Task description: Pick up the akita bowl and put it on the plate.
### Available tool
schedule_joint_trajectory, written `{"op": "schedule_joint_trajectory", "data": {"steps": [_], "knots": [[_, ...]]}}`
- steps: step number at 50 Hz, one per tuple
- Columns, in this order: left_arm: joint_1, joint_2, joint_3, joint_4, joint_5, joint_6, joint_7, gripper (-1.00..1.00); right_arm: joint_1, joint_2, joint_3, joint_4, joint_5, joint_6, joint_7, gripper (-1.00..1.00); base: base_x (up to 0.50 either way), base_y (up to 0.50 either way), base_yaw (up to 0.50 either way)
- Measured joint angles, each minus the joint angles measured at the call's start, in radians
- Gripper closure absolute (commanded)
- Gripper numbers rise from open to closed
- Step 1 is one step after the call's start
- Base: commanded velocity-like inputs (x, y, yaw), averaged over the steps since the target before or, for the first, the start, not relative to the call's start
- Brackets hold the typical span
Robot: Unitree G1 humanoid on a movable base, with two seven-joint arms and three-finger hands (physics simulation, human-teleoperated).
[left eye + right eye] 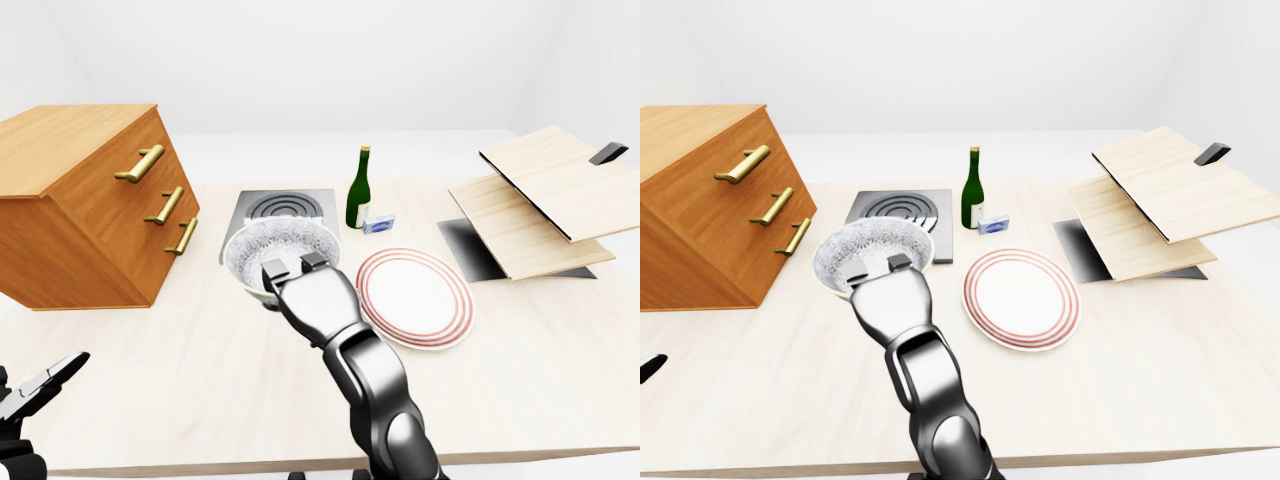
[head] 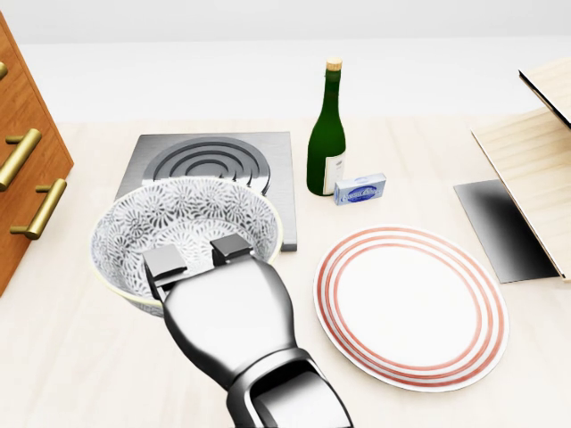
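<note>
Left-eye view shows the left hand point(image 1: 40, 385), low at the left edge, fingers apart and empty. In the head view, the right hand point(image 2: 198, 259) hooks its fingers over the near rim of the akita bowl point(image 2: 183, 217), clamped on it. The one bowl, white with grey floral patterning, sits just left of the one red-ringed plate point(image 2: 410, 303), near the stove burner point(image 2: 214, 165). One green bottle point(image 2: 326, 129) stands farther back.

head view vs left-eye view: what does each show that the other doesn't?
Only the head view: nothing extra, just closer detail, such as the patterned grey-white akita bowl's inner print.

Only the left-eye view: the robot's left hand at bottom left, the wooden drawer cabinet's top, and the upper tilted wooden board with its black handle.

Both: right hand at the bowl's near rim, red-ringed white plate, green glass bottle, small blue box, grey stove burner.
</note>
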Motion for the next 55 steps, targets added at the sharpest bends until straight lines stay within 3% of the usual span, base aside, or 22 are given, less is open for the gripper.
{"op": "schedule_joint_trajectory", "data": {"steps": [55], "knots": [[0.011,-0.013,0.018,-0.031,-0.003,0.018,0.002,-1.0,0.006,-0.155,-0.284,-0.217,0.087,0.0,0.0,1.0,0.0,0.0,0.0]]}}
